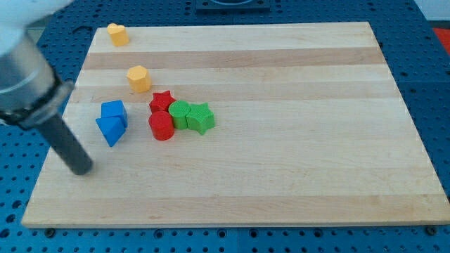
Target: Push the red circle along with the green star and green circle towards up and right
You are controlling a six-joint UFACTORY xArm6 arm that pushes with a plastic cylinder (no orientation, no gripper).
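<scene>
Red circle (161,126) upright, touching green circle (180,114); green star (200,118) continues the row rightward. My tip (82,169), a bare fingerless rod, sits well left.

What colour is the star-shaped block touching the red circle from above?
Red, like the circle. The star shows clearly in the camera view.

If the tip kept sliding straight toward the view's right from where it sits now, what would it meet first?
Probably nothing: from my tip, that line passes below the blue triangle and red circle, though depth is uncertain.
</scene>
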